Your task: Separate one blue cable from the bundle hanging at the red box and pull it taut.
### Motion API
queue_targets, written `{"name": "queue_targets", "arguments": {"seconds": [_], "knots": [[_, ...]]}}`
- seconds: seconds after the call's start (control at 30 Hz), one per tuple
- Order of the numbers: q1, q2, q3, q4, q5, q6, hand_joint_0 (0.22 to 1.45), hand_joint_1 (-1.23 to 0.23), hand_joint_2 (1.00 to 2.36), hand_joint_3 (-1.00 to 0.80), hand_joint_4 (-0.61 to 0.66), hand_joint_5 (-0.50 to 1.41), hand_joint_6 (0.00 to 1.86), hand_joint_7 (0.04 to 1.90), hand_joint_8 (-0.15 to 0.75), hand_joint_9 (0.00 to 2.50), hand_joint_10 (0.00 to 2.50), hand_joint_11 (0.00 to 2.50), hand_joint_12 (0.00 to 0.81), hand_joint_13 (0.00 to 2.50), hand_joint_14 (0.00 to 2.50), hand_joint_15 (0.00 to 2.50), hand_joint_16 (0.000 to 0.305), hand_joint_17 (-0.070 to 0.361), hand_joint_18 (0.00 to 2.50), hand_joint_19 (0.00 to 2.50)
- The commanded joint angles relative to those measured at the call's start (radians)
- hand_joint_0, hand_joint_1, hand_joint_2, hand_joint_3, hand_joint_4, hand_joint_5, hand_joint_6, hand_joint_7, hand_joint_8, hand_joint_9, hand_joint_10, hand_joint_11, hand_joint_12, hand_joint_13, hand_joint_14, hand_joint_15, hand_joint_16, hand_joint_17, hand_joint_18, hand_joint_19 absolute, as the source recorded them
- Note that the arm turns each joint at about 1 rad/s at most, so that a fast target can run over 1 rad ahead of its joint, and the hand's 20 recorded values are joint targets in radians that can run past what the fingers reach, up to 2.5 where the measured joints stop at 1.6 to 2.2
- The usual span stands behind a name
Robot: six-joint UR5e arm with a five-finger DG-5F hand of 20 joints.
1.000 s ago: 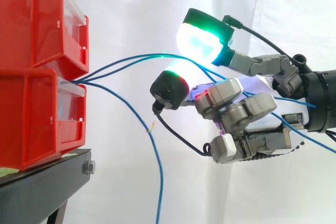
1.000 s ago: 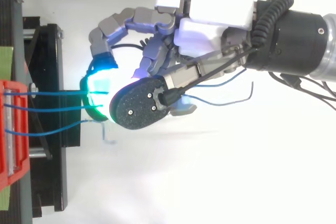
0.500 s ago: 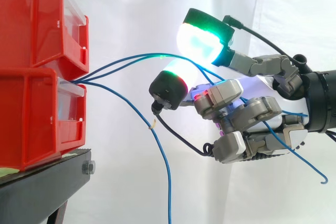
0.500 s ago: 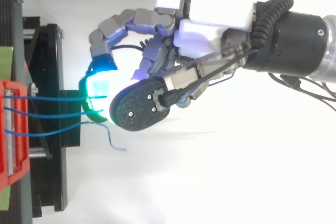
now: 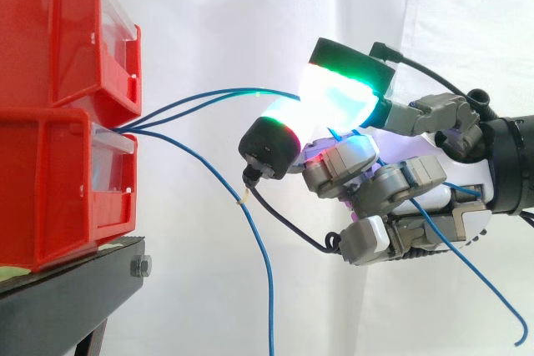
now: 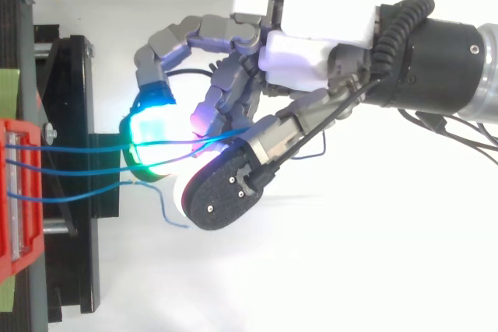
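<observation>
The hand (image 5: 417,181) is curled, its glowing pads (image 5: 334,102) pinching the two upper blue cables (image 5: 200,96) a little way out from the red bins (image 5: 50,164). The third blue cable (image 5: 209,172) droops free below the hand, past the black stand (image 5: 67,298). Open room lies beneath the hand.

Bright, even light; the glowing pads flare.
The curtain (image 5: 250,6) is washed near-white, with faint folds at right. The hand's (image 6: 311,29) pads (image 5: 334,106) blaze white-green into glare, tinting the cable (image 5: 259,89) green beside them. From above, the white ground (image 6: 350,270) is nearly blown out.
</observation>
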Motion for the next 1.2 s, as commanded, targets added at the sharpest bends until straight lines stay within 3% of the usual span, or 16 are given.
{"name": "queue_targets", "arguments": {"seconds": [0.0, 0.13, 0.3, 0.37, 0.6, 0.8, 1.0, 1.07, 1.17], "knots": [[0.000, 0.000, 0.000, 0.000, -0.001, 0.000, 0.63, -0.99, 1.00, -0.50, -0.01, -0.21, 0.87, 1.17, 0.250, 1.13, 0.01, 1.57, 0.339, 1.40, 0.42, 1.78, 0.050, 0.111, 1.03, 0.78], [0.000, 0.000, 0.000, 0.000, -0.002, 0.000, 0.53, -0.86, 1.00, -0.50, 0.05, -0.20, 0.86, 1.12, 0.278, 1.17, 0.01, 1.56, 0.365, 1.42, 0.34, 1.73, 0.054, 0.121, 1.04, 0.78], [0.000, 0.000, 0.000, 0.000, -0.002, 0.000, 0.53, -0.75, 1.00, -0.50, 0.06, -0.20, 0.84, 1.09, 0.283, 1.19, 0.01, 1.53, 0.366, 1.43, 0.27, 1.72, 0.055, 0.124, 1.04, 0.78], [0.000, 0.000, 0.000, 0.000, -0.002, 0.000, 0.59, -0.71, 1.00, -0.50, 0.05, -0.20, 0.84, 1.10, 0.269, 1.19, 0.01, 1.53, 0.347, 1.44, 0.21, 1.76, 0.052, 0.118, 1.02, 0.80], [0.000, 0.000, 0.000, 0.000, -0.002, 0.000, 0.72, -0.89, 1.01, -0.33, 0.00, -0.20, 0.85, 1.17, 0.262, 1.16, 0.01, 1.53, 0.346, 1.46, 0.01, 1.82, 0.052, 0.118, 1.01, 0.77], [0.000, 0.002, 0.000, 0.000, -0.002, 0.000, 0.80, -0.96, 1.00, -0.50, 0.00, -0.20, 0.86, 1.16, 0.259, 1.13, 0.01, 1.49, 0.361, 1.41, 0.01, 1.76, 0.052, 0.117, 1.00, 0.73], [0.000, 0.000, 0.000, 0.000, -0.002, 0.000, 0.66, -1.01, 1.00, -0.50, -0.04, -0.20, 0.85, 1.18, 0.239, 1.10, 0.01, 1.44, 0.355, 1.34, 0.01, 1.67, 0.051, 0.114, 0.96, 0.70], [0.000, 0.002, -0.002, 0.000, -0.002, 0.000, 0.53, -0.96, 1.00, -0.50, -0.01, -0.20, 0.85, 1.14, 0.258, 1.11, 0.01, 1.44, 0.375, 1.35, 0.01, 1.66, 0.054, 0.122, 0.97, 0.72], [0.000, 0.000, -0.002, 0.000, -0.002, 0.000, 0.47, -0.76, 1.00, -0.50, 0.05, -0.20, 0.84, 1.06, 0.299, 1.15, 0.01, 1.42, 0.405, 1.37, 0.00, 1.62, 0.059, 0.133, 1.01, 0.74]]}}
